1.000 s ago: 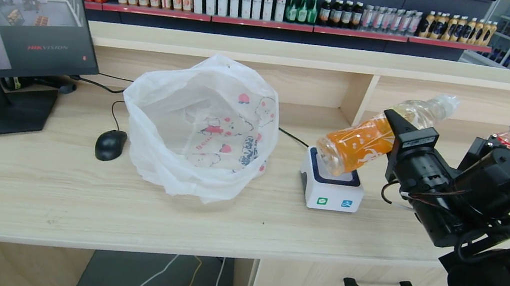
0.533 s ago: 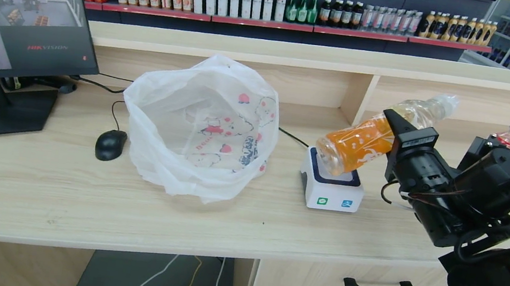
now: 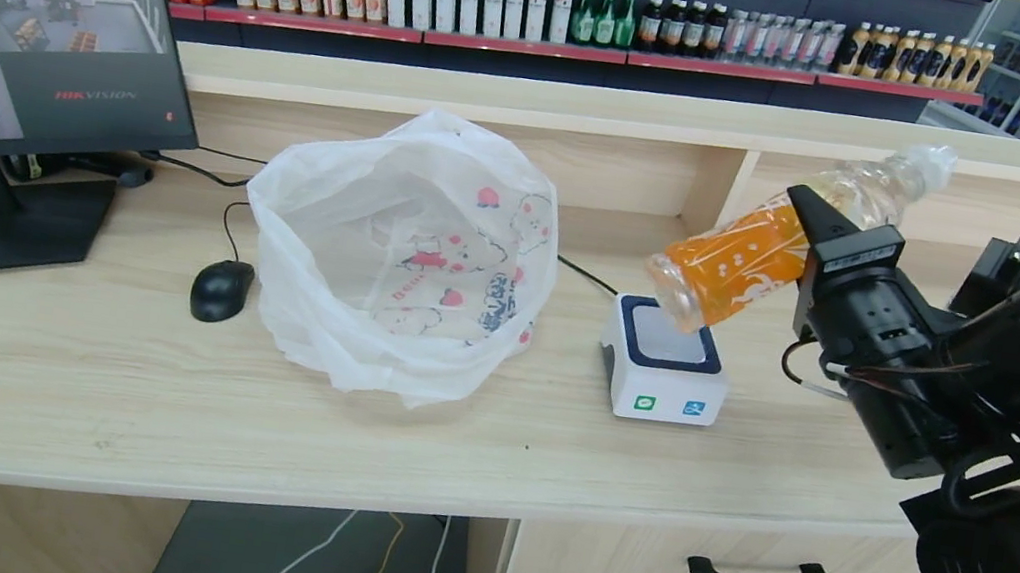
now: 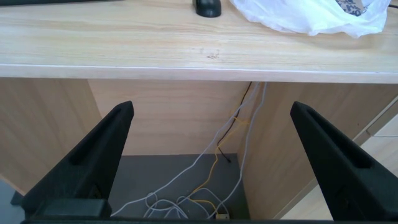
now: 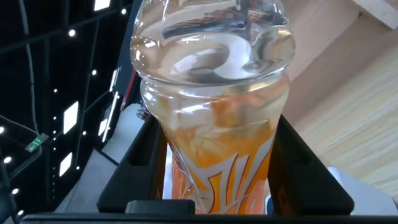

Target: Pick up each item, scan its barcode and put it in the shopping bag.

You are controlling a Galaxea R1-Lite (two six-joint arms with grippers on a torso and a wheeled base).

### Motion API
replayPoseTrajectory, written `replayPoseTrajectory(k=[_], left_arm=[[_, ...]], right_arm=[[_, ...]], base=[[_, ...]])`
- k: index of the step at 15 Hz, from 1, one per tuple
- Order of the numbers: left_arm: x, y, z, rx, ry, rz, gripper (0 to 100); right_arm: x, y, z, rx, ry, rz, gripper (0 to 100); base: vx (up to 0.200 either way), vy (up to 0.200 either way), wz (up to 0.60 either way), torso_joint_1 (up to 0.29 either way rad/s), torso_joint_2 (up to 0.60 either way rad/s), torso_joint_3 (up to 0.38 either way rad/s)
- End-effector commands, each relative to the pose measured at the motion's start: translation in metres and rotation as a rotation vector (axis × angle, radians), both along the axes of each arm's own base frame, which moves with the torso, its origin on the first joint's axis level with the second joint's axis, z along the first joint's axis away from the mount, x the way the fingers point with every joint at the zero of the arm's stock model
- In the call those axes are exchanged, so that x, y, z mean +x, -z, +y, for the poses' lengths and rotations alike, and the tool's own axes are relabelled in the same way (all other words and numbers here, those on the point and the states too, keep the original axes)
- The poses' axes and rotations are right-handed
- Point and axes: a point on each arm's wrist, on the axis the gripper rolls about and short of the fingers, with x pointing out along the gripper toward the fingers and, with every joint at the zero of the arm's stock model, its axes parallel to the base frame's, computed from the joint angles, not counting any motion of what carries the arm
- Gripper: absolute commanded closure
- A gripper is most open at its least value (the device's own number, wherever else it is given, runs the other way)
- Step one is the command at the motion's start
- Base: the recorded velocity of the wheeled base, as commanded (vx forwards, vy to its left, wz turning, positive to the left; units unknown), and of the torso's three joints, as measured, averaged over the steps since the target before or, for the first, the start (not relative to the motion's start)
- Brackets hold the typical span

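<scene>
Status: R hand (image 3: 807, 245) is closed on clear plastic bottle w/ orange label and orange drink (image 3: 730, 269), one finger each side of the body near the shoulder. Bottle is tilted, base low, hanging above and clear of white box scanner w/ dark-rimmed window (image 3: 662, 375); cap end points up and away. L hand (image 4: 211, 162) is spread wide, empty, in front of front edge of light wood bench (image 3: 101, 387).

Risks, as judged:
1. Grip sits high on a smooth, heavy bottle, so the base may swing or slide through the fingers during transfer.
2. Cannot tell whether barcode faces the window; a missed scan is poss.
3. White printed thin plastic shopping bag (image 3: 306, 297) stands near the scanner, mouth up, walls limp, unanchored. A low approach could catch the rim and fold it shut or drag the bag.
4. Release from height could topple the bag; bottle then rolls on bench.
</scene>
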Motion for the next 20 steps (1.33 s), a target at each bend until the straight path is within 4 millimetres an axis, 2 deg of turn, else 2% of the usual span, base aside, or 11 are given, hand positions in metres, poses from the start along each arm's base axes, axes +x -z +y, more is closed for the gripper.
replayPoseTrajectory(k=[1, 3, 5, 8, 12, 18, 20], left_arm=[[0.0, 0.0, 0.0, 0.0, -0.001, 0.0, 0], [0.0, 0.0, 0.0, 0.0, -0.001, 0.0, 0], [0.0, 0.0, 0.0, 0.0, -0.001, 0.0, 0], [0.0, 0.0, 0.0, 0.0, -0.001, 0.0, 0], [0.0, 0.0, 0.0, 0.0, -0.001, 0.0, 0], [0.0, 0.0, 0.0, 0.0, -0.001, 0.0, 0], [0.0, 0.0, 0.0, 0.0, 0.001, 0.0, 0]], right_arm=[[-0.012, -0.016, -0.004, -0.031, 0.019, -0.043, 100], [-0.017, -0.024, -0.006, -0.085, 0.047, -0.05, 100], [-0.034, -0.039, -0.002, -0.175, 0.067, -0.106, 100], [-0.055, -0.05, 0.008, -0.313, 0.092, -0.175, 100], [-0.074, -0.042, 0.01, -0.532, 0.158, -0.216, 100], [-0.08, -0.036, 0.006, -0.738, 0.266, -0.271, 100], [-0.083, -0.029, 0.012, -0.795, 0.254, -0.275, 100]], base=[[0.0, 0.0, 0.0, 0.0, 0.0, 0.0], [0.0, 0.0, 0.0, 0.0, 0.0, 0.0], [0.0, 0.0, 0.0, 0.0, 0.0, 0.0], [0.0, 0.0, 0.0, 0.0, 0.0, 0.0], [0.0, 0.0, 0.0, 0.0, 0.0, 0.0], [0.0, 0.0, 0.0, 0.0, 0.0, 0.0], [0.0, 0.0, 0.0, 0.0, 0.0, 0.0]])
